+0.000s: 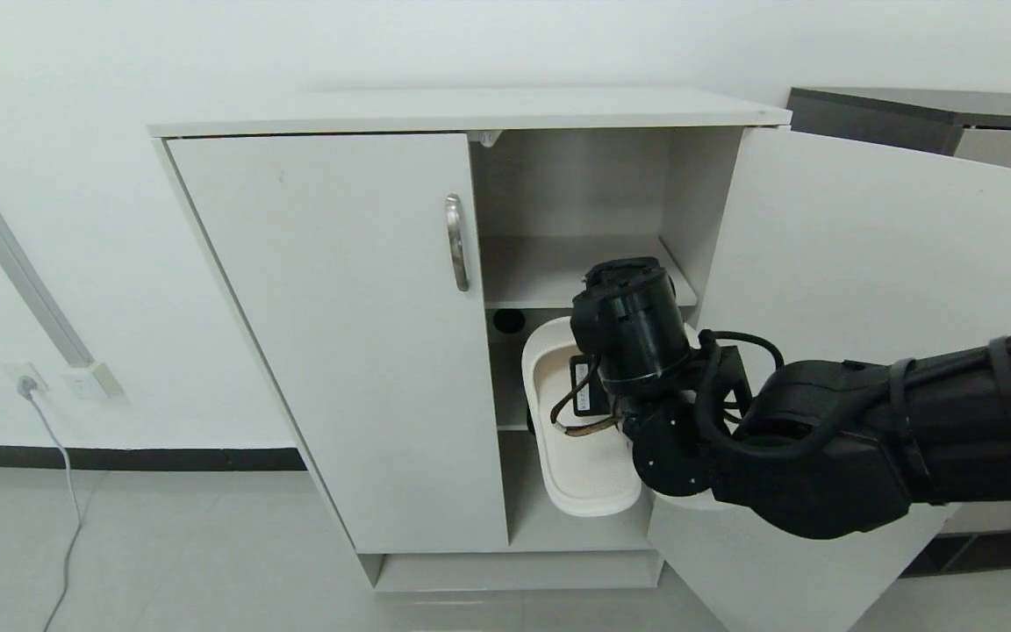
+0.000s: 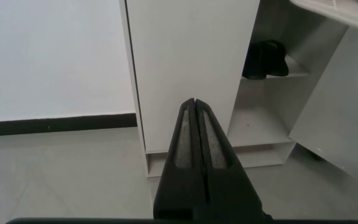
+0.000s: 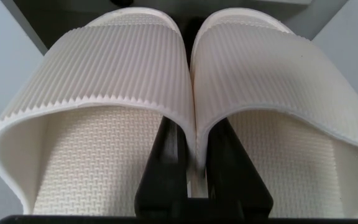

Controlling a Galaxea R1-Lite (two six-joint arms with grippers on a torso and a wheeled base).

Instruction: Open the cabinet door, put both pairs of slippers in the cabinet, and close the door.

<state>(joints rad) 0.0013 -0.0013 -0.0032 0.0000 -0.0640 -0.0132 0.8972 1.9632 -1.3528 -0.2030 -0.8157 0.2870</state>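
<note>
Centrally in the head view, the cream slippers (image 1: 580,478) are held on end in the open right half of the cabinet (image 1: 470,105), level with its lower compartments and not yet set on a shelf. Seen from the right wrist, the two lie side by side with ribbed straps touching, and the right gripper (image 3: 195,152) is clamped on the two inner strap walls pressed together. Judging by the moulded, textured surface, they are probably light foam: soft enough to flex under the pinch, grippy rather than slippery, not fragile. The adjoining strap edges seem the sensible hold, since one pinch carries both; a free heel could catch the shelf edge (image 1: 589,301). A dark pair of slippers (image 2: 267,59) already rests on a shelf inside. At right, the open door (image 1: 865,254) stands swung outward; the closed door (image 1: 339,351), with its handle (image 1: 457,241), fills centre-left. The left gripper (image 2: 194,112), fingers together on nothing, hovers over the floor (image 2: 61,168) before the cabinet.
</note>
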